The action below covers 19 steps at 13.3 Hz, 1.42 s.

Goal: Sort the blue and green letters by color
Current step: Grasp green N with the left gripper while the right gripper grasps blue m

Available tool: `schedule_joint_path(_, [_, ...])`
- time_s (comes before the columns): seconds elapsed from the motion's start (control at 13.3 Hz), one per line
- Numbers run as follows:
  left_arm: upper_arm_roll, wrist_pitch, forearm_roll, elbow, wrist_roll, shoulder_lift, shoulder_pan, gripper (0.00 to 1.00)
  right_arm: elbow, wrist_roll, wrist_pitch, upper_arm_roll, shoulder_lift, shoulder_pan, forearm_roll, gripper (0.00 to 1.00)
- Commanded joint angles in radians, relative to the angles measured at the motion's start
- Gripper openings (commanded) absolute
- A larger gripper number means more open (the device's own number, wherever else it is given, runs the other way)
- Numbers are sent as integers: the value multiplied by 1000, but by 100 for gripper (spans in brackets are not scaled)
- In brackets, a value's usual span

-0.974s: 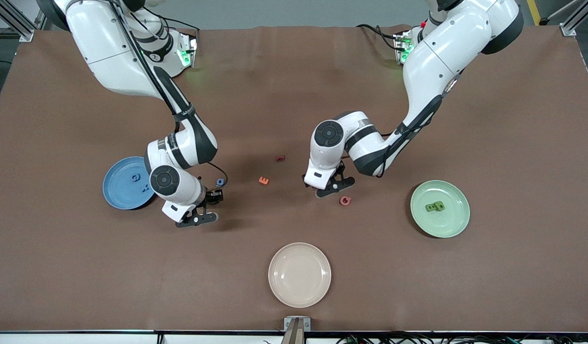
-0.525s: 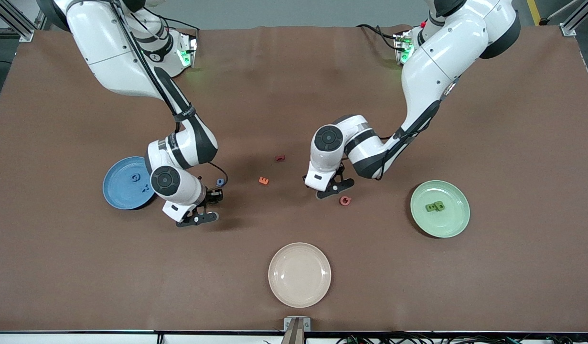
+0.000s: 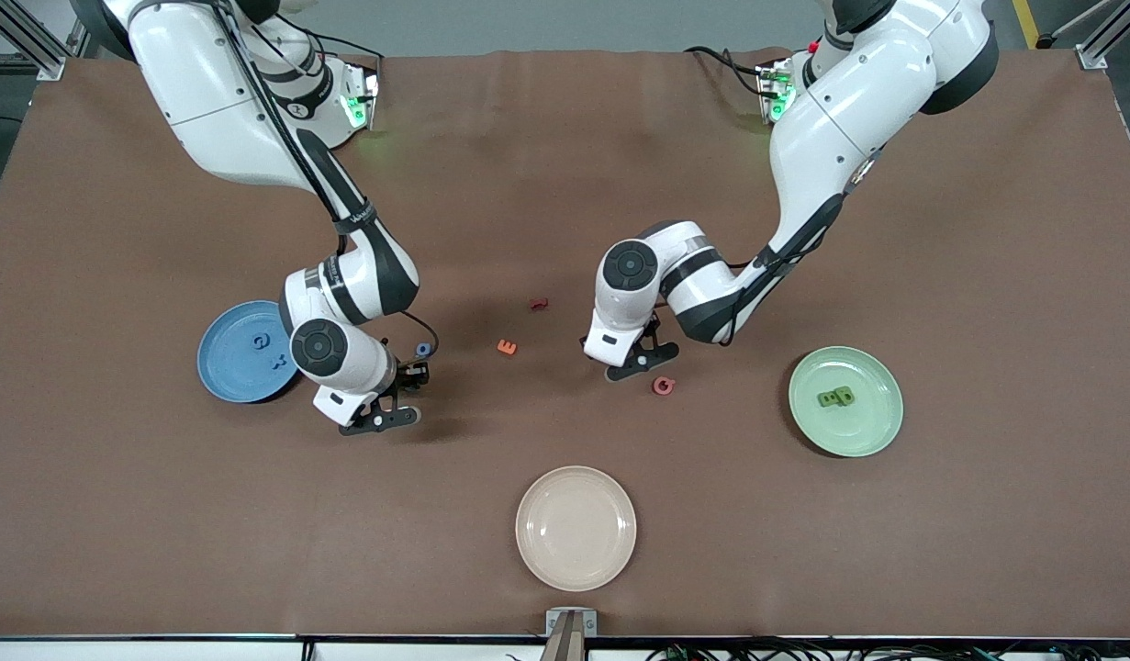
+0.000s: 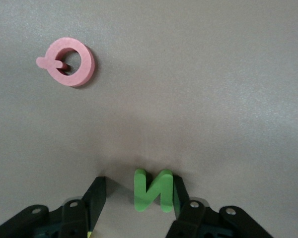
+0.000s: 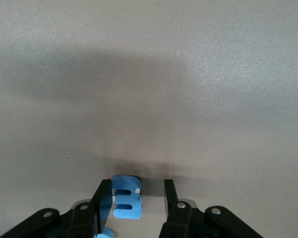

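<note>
Both arms are working low over the counter (image 3: 803, 514), a letter sitting between each set of jaws

The left jaws are standing released around the green N (image 4: 153, 191), one side touching it and a gap on the other, with the pink round letter (image 4: 69, 61) lying just outside them. The right jaws are standing released too, the blue E (image 5: 126, 203) resting against one side.

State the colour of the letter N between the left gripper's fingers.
Leaf green N; clearest in the left wrist view.
</note>
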Motion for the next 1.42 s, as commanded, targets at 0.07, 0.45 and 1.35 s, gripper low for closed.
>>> schedule_joint_path(0.07, [2,10,4,15,-8,26,1,21,-5,0,1,-4,2,10,22,52])
schedule_joint_path(0.45, [-8,-59,3,17,0,-69,66,0,-5,1,-4,-4,2,10,22,58])
schedule_joint_path(1.35, [-91,-229,4,5,326,-221,483,0,-8,0,4,-4,9,17,22,39])
